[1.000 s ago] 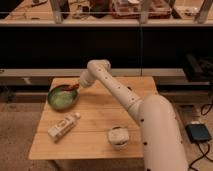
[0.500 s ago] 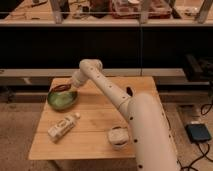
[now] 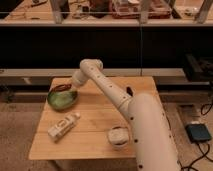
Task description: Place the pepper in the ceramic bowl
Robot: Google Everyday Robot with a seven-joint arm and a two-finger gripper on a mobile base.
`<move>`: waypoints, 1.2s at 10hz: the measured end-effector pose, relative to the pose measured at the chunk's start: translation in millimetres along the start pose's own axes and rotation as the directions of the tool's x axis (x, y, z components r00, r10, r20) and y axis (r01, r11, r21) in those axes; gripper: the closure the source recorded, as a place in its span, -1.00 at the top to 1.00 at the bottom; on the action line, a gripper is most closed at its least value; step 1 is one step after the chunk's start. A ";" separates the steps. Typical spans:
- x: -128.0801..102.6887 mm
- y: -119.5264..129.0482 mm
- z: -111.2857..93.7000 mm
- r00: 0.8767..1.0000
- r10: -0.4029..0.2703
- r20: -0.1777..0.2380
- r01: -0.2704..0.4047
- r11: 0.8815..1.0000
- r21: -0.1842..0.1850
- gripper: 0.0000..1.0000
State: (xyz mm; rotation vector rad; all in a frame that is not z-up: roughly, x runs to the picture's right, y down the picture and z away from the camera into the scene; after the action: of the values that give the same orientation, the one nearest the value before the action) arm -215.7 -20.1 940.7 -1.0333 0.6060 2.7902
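Cream bottle [image 3: 64,126] lying on wooden table [image 3: 95,146]; white bowl [image 3: 118,136] near front edge

The gripper [image 3: 69,90] is hanging at the far right rim of the ceramic bowl [image 3: 57,101], which is lying just beneath it and blocking any way down. Nearer the camera from the gripper, a cream bottle [image 3: 63,126] is lying on the table [image 3: 95,150], with bare wood between it and the bowl. On the gripper's right in view, the robot's own arm [image 3: 110,92] is crossing the tabletop. A white bowl [image 3: 118,137] is sitting well apart.
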 end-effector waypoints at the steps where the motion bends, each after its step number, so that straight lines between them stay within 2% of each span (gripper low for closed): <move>1: 1.9 0.0 1.0 1.000 -0.002 -0.001 0.002 1.000 0.001 -0.99; 9: 0.8 0.0 0.2 1.000 -0.001 -0.001 0.001 1.000 0.000 -1.00; 10: 0.9 -0.1 0.4 1.000 -0.001 -0.001 0.001 1.000 0.001 -0.95; 12: 0.9 0.0 0.3 1.000 -0.001 -0.001 0.001 1.000 0.000 -0.53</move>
State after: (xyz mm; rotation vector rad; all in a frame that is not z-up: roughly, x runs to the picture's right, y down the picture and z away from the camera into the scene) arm -216.5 -20.1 940.3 -1.0342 0.6060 2.7891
